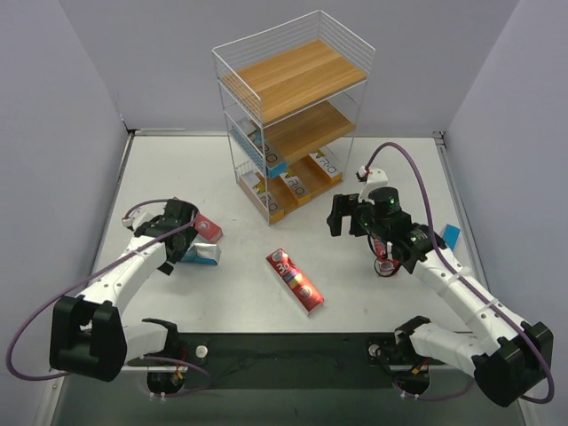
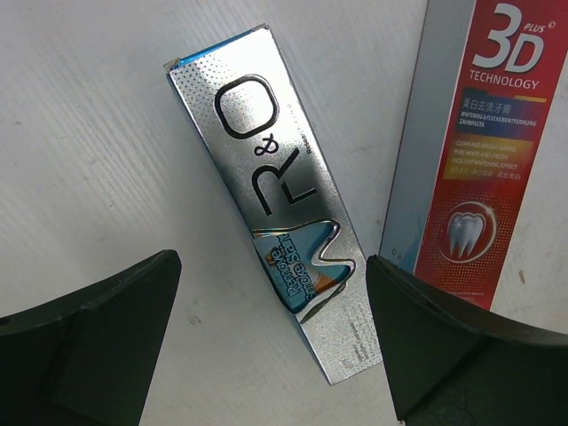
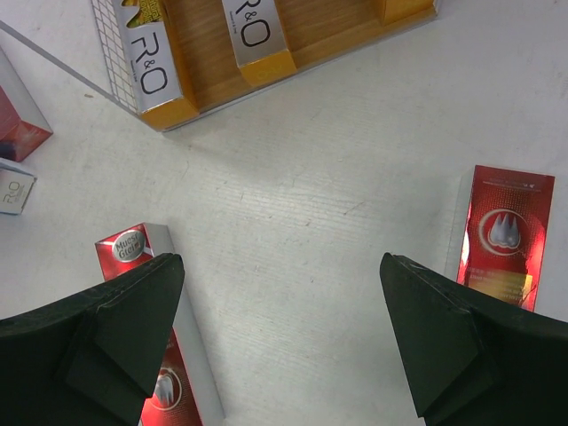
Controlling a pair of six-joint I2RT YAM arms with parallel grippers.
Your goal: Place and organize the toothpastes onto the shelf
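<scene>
Both pairs of jaws hang spread, the left over a silver-teal toothpaste [image 2: 284,222] flat on the bench [image 2: 89,133], so closing could snag the red 3D carton [image 2: 497,151] just beside it.

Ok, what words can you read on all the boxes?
"R&O": silver carton.
"3D PLUS TECHNOLOGY": red carton beside it; smaller print only partly readable.
"R&O": three orange-ended cartons on the shelf.
Round label on the second red carton: too blurred.
</scene>
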